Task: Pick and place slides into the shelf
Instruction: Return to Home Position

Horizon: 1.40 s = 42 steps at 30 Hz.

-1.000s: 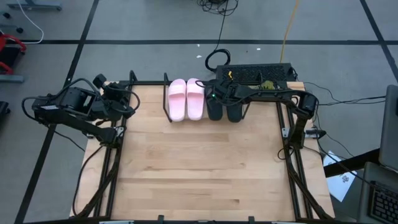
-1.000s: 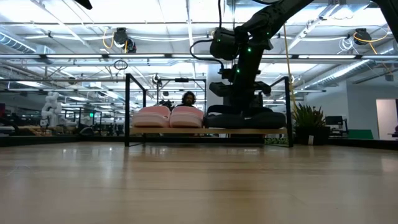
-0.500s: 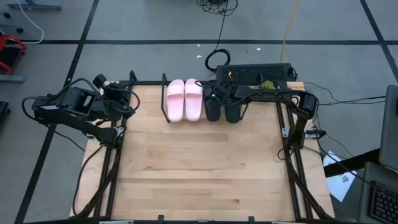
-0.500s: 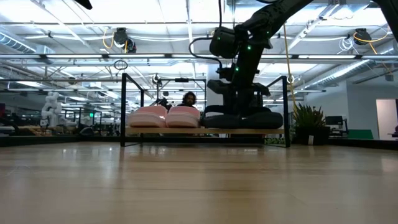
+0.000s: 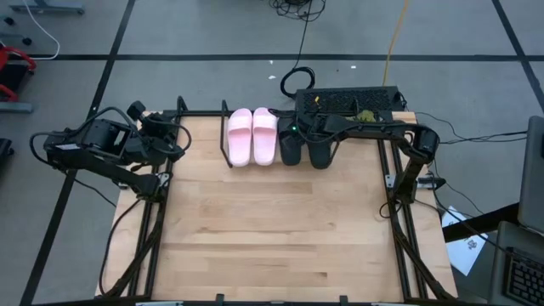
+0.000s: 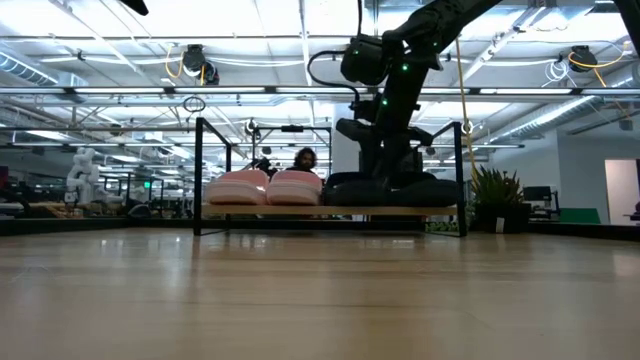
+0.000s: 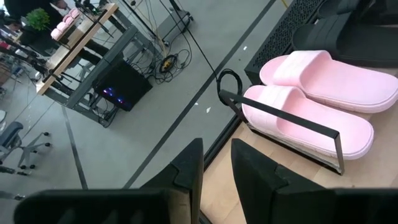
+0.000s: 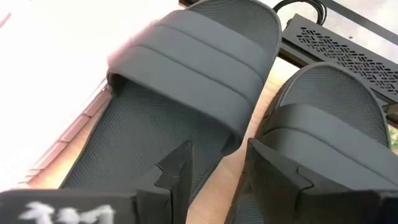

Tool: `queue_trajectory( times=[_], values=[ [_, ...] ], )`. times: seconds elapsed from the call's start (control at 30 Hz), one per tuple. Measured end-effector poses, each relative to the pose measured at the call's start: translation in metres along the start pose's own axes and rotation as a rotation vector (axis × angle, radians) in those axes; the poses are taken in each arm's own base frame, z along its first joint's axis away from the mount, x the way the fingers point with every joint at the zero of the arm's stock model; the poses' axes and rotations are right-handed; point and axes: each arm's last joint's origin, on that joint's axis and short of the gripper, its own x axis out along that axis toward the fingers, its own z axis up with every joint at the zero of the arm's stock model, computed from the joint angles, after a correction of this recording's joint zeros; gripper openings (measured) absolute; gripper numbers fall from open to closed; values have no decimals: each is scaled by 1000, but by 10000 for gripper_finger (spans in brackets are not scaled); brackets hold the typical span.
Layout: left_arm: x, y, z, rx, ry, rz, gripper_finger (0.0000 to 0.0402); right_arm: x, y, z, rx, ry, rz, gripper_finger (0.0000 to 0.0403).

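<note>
The shelf (image 5: 226,140) stands at the table's far edge, a black rod frame with a light board base (image 6: 330,211). Two pale pink slides (image 5: 252,136) rest side by side on its left half, toes toward the far side. Two black slides (image 5: 306,150) rest to their right. My right gripper (image 8: 217,165) is open and hovers just over the black pair (image 8: 205,74), one finger above each slide. In the low view it (image 6: 385,168) stands above them. My left gripper (image 7: 217,168) is open and waits at the table's far left corner (image 5: 174,140).
A black perforated box (image 5: 348,100) and cables lie just behind the shelf. The right arm (image 5: 374,129) stretches across from the table's right side. Bare wood (image 5: 272,229) fills the near half of the table. A person (image 6: 303,160) sits in the room beyond.
The shelf and its slides slid a little toward the table's left, then stayed put. My right gripper rose slightly above the black slides and drew a little toward the right.
</note>
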Motion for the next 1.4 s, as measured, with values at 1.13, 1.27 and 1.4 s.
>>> queue_trajectory(
  times=[1.13, 1.27, 1.4],
  values=[
    [0, -1, 3, -13, -16, -7, 86, -78, -17, 19, 57, -210, 123, 120],
    [0, -2, 4, -21, -24, -16, 86, -93, -16, 18, 57, -241, 154, 120],
    [0, -2, 5, -32, -29, -25, 86, -105, -14, 16, 60, -268, 189, 120]
  ],
)
